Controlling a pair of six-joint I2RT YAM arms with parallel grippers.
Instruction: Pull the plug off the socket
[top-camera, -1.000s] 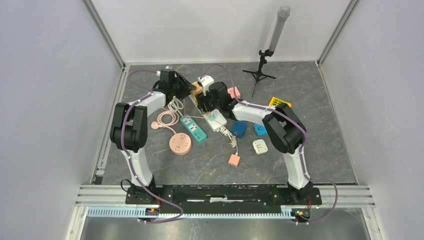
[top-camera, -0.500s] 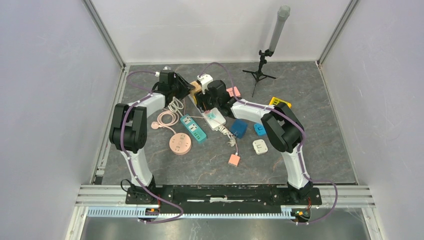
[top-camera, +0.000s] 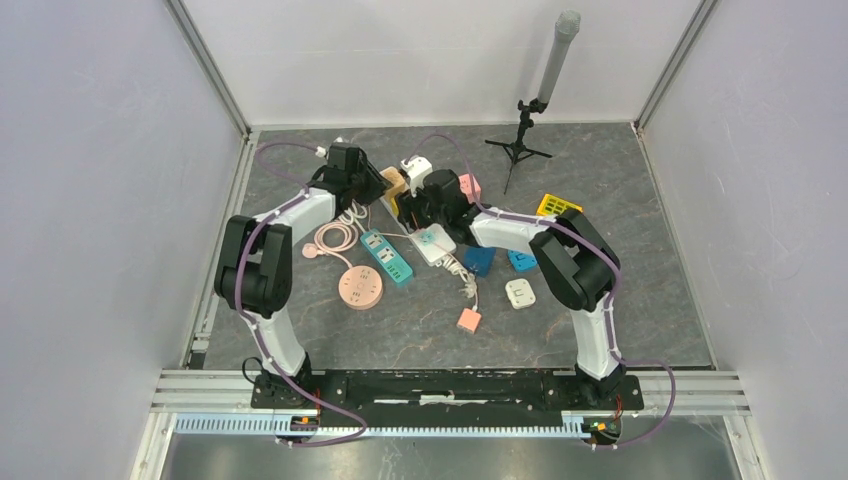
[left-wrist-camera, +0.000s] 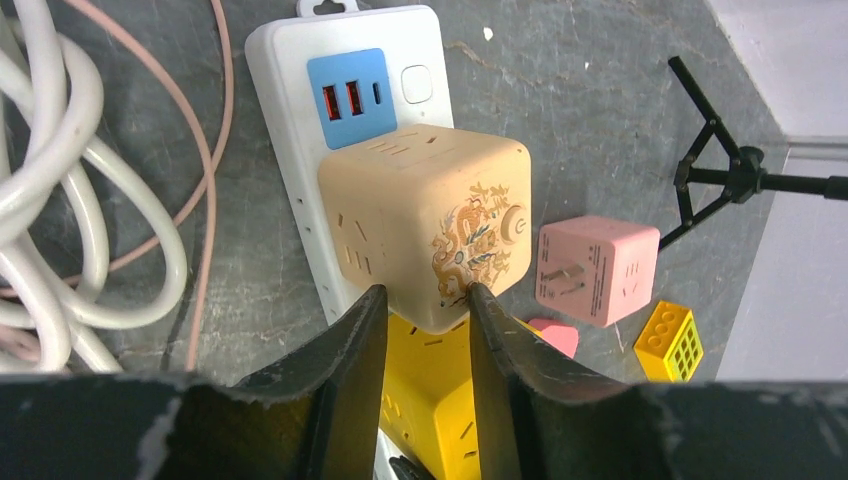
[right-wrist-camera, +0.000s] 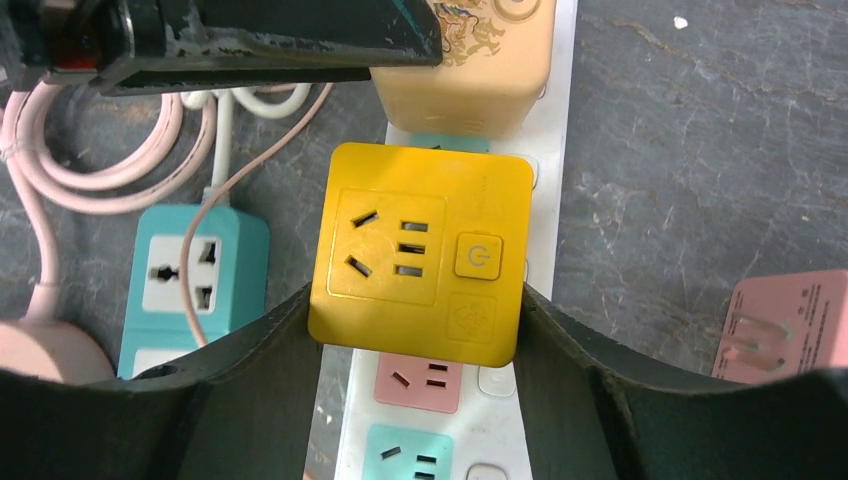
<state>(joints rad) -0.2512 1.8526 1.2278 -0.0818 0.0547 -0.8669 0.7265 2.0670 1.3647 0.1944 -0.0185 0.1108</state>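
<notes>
While the left jaws (left-wrist-camera: 420, 310) look pinched on the beige cube's (left-wrist-camera: 425, 225) lower edge, the right jaws (right-wrist-camera: 418, 310) grip the yellow cube plug (right-wrist-camera: 420, 255), seated on the white strip (right-wrist-camera: 545, 150) on the bench: rigid, smooth plastic, best held by its flat sides.

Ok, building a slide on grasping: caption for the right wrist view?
Right gripper straddles a yellow cube adapter plugged into a white power strip.

Plugged side by side into the long white plastic power strip (left-wrist-camera: 290, 200): beige cube adapter (left-wrist-camera: 425, 225), yellow cube adapter (right-wrist-camera: 420, 255). Just right of them on the table, apart: pink cube plug (left-wrist-camera: 597, 270).
</notes>
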